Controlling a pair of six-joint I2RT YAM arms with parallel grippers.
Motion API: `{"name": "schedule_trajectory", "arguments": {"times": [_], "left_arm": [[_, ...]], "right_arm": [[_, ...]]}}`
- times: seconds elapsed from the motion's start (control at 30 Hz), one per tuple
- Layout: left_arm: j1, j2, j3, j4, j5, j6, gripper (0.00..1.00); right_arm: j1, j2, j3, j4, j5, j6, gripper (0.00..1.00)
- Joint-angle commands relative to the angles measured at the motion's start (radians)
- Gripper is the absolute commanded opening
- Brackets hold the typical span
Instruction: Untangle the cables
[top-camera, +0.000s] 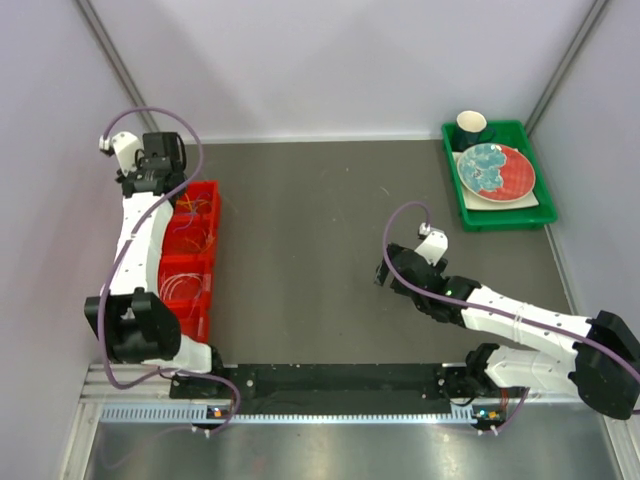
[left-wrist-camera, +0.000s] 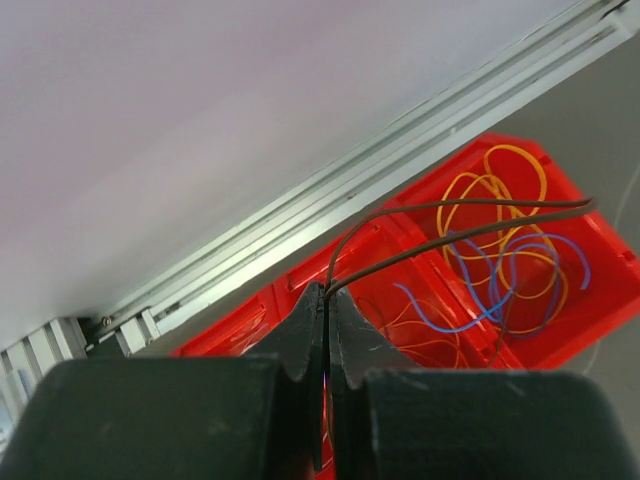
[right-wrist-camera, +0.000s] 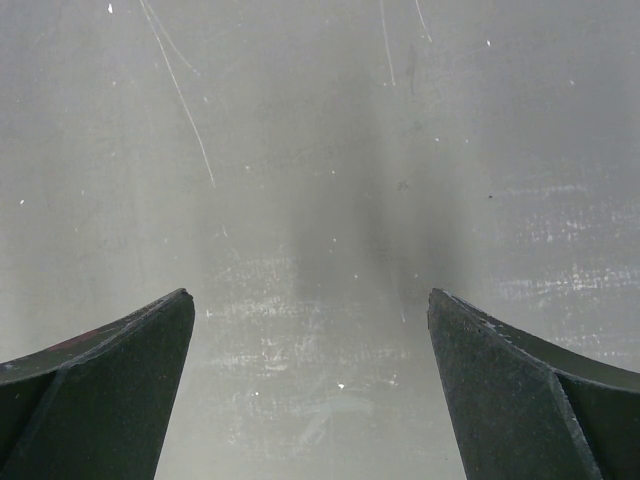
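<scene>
A red bin (left-wrist-camera: 585, 335) holds the cables: an orange-yellow loop (left-wrist-camera: 515, 149) and a blue one (left-wrist-camera: 440, 318) lie tangled in its end compartment. My left gripper (left-wrist-camera: 326, 290) is shut on a thin brown cable (left-wrist-camera: 470, 205), which rises from the fingertips and stretches right over the bin as two strands. From above, the left gripper (top-camera: 160, 182) hovers at the far end of the red bin (top-camera: 212, 260), where orange wires (top-camera: 195, 215) and pale wires (top-camera: 180, 285) show. My right gripper (right-wrist-camera: 310, 295) is open over bare table, holding nothing, and sits mid-table (top-camera: 385, 272).
A green tray (top-camera: 497, 215) at the back right carries a dark cup (top-camera: 471, 126) and a red-and-teal plate (top-camera: 495, 170). White walls close in on the left and behind. The red bin lies along the left edge of the dark table.
</scene>
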Motion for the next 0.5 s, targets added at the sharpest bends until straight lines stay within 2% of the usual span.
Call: {"name": "schedule_trajectory", "arguments": {"times": [0.0,0.13,0.2,0.23,0.27,0.3,0.33,0.37,0.47], "left_arm": [[0.029,0.02,-0.043,0.01,-0.019,-0.09,0.0],[0.075,0.029,-0.109,0.032,0.014,-0.139,0.0],[0.112,0.044,-0.137,0.062,0.06,-0.149,0.08],[0.126,0.055,-0.137,0.062,0.114,-0.153,0.17],[0.138,0.067,-0.131,0.062,0.155,-0.152,0.31],[0.147,0.087,-0.108,0.058,0.189,-0.143,0.73],[0.148,0.093,-0.094,0.056,0.238,-0.138,0.9],[0.148,0.093,-0.085,0.055,0.255,-0.132,0.99],[0.146,0.058,-0.097,0.088,0.3,-0.118,0.99]], "right_arm": [[-0.01,0.002,0.05,0.016,-0.004,-0.008,0.99],[-0.009,0.007,0.05,0.017,-0.006,-0.009,0.99],[-0.01,0.008,0.05,0.017,-0.006,-0.009,0.99],[-0.01,0.01,0.052,0.019,-0.007,-0.011,0.99],[-0.01,0.013,0.052,0.017,-0.007,-0.011,0.99],[-0.01,0.013,0.053,0.019,-0.007,-0.011,0.99],[-0.01,0.016,0.057,0.017,-0.009,-0.011,0.99],[-0.01,0.017,0.055,0.017,-0.007,-0.014,0.99],[-0.01,0.022,0.06,0.019,-0.007,-0.012,0.99]]}}
